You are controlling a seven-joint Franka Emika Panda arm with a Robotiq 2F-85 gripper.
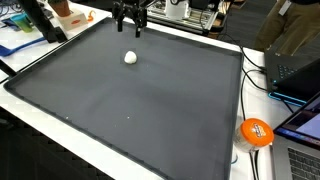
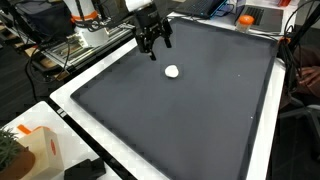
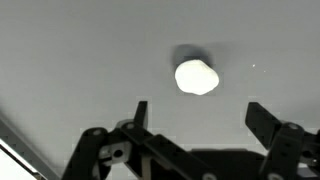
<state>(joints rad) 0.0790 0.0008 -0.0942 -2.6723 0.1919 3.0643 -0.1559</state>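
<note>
Dark grey matting (image 1: 150,110) covers a white table (image 2: 80,120), with desks and cables crowding the room beyond. Over the mat, close to one of its edges, hangs the gripper (image 1: 129,30), its two fingers (image 3: 140,118) spread wide apart and holding nothing. A small white ball (image 1: 130,57) lies on the mat just inward of it, a little way in from that same edge. In the wrist view the ball sits beyond the fingertips, apart from both. Well away, off the mat beside its opposite corner, a clear jar with an orange lid (image 1: 255,131) rests on the table's white border.
</note>
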